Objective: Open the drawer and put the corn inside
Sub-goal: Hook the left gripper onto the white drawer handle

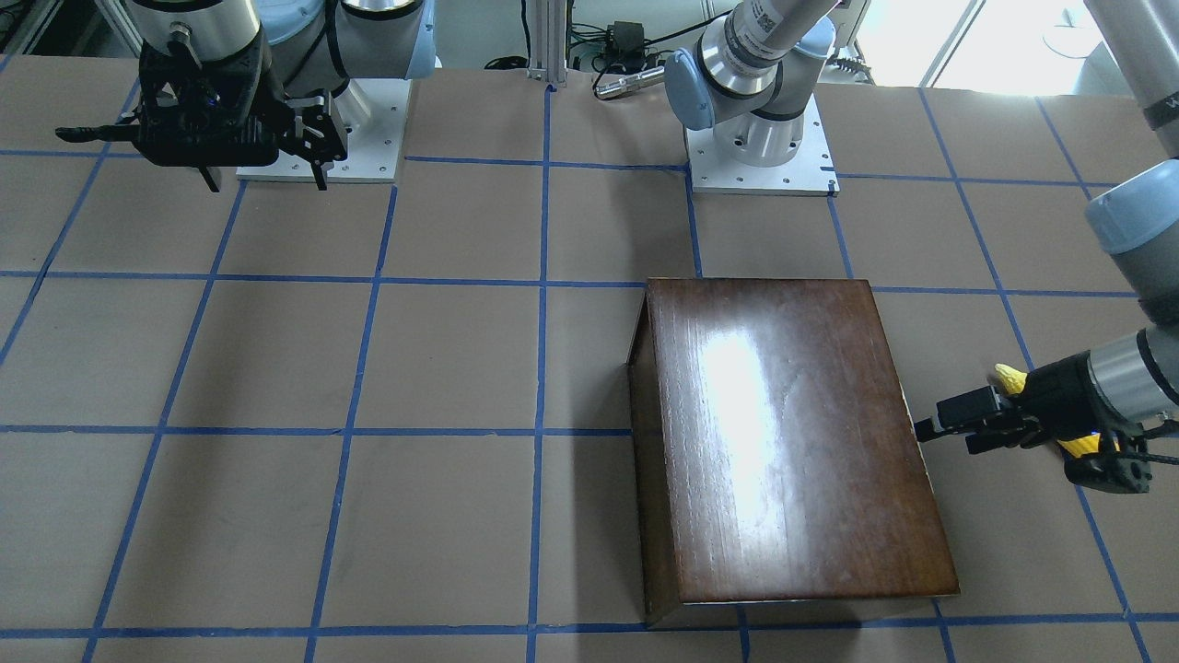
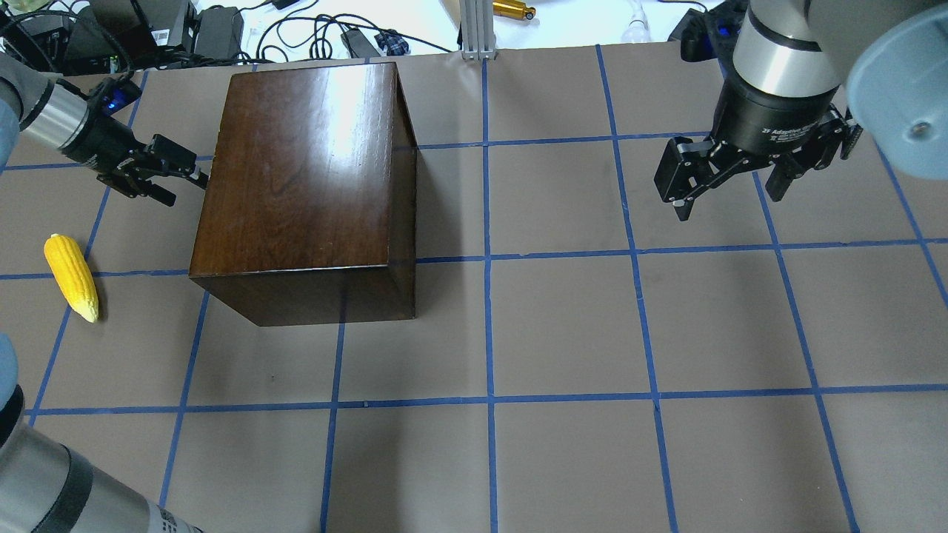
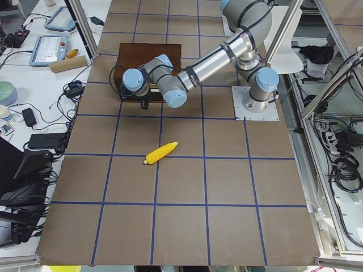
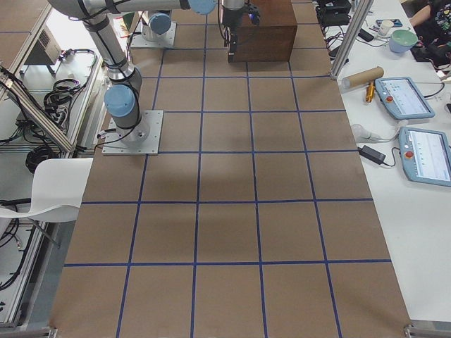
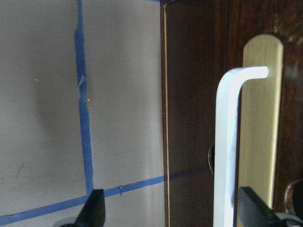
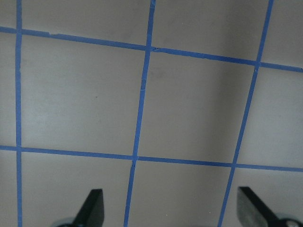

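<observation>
The glossy dark-brown box [image 2: 304,170] stands on the table with its drawer shut. The drawer front [image 5: 199,94] fills the right half of the left wrist view, with a pale bar handle [image 5: 225,151] on a brass plate. My left gripper [image 2: 187,189] is open and pointing steeply down at the box's left side, close to the drawer front; the handle lies between its fingertips [image 5: 94,210] in the wrist view. The yellow corn [image 2: 71,276] lies on the table left of the box, apart from the gripper. My right gripper [image 2: 729,203] is open and empty, high over the table's right side.
The table [image 2: 563,326] is brown with a blue tape grid. Cables and power supplies [image 2: 185,29] lie beyond the far edge behind the box. The right wrist view shows only bare table [image 6: 189,104] beneath.
</observation>
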